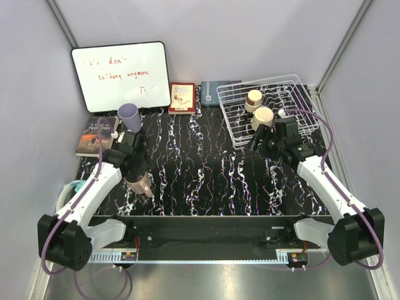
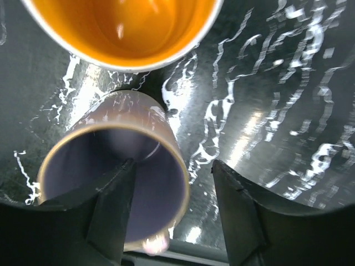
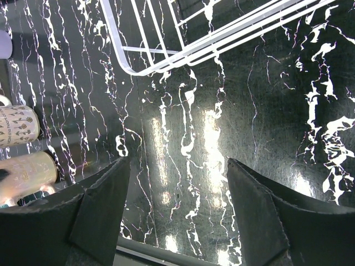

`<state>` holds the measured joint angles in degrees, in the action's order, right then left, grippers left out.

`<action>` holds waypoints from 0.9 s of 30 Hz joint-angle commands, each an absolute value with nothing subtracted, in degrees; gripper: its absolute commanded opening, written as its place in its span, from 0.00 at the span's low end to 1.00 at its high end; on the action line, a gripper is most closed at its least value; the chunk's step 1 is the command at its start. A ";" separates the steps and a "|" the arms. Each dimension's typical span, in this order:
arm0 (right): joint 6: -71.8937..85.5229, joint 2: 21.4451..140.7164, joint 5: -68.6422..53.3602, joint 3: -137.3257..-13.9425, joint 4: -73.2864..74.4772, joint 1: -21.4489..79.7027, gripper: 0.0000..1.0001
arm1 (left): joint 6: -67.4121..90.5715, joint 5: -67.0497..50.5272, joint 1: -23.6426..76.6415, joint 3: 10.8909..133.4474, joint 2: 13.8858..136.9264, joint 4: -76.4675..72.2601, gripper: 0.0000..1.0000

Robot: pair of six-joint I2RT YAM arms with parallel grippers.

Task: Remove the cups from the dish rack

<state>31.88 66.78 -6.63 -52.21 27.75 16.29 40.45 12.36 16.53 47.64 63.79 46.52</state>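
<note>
Left wrist view: the left gripper (image 2: pixel 173 169) has its fingers apart and straddles the rim of a pale mug (image 2: pixel 113 172) — one finger over the mouth, the other outside and clear of the wall. The mug rests mouth up on the table (image 2: pixel 288 111), just beside an orange-lined cup (image 2: pixel 122 27).

Top external view: a lavender cup (image 1: pixel 129 117) stands on the table, well apart from the dish rack (image 1: pixel 228 106). Two cream cups (image 1: pixel 262 117) sit among the rack's tines. The right gripper (image 3: pixel 177 163) hangs with fingers apart and nothing between them, over bare table just beside the rack's near corner.

Handling, as judged:
- The cups look light, rigid and smooth-walled, so an off-centre pinch may let one slip or tip.
- The mug's rigid wall won't flex under pressure.
- Take hold across the rim, one finger inside and one outside.
- Lift straight up until the cup clears the wires — a cup that snags a tine could drag the light rack along.
</note>
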 commanded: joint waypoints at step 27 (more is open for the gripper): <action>22.50 111.44 21.53 -111.17 45.96 15.21 0.91 | 29.27 7.03 38.23 75.76 77.08 42.45 0.82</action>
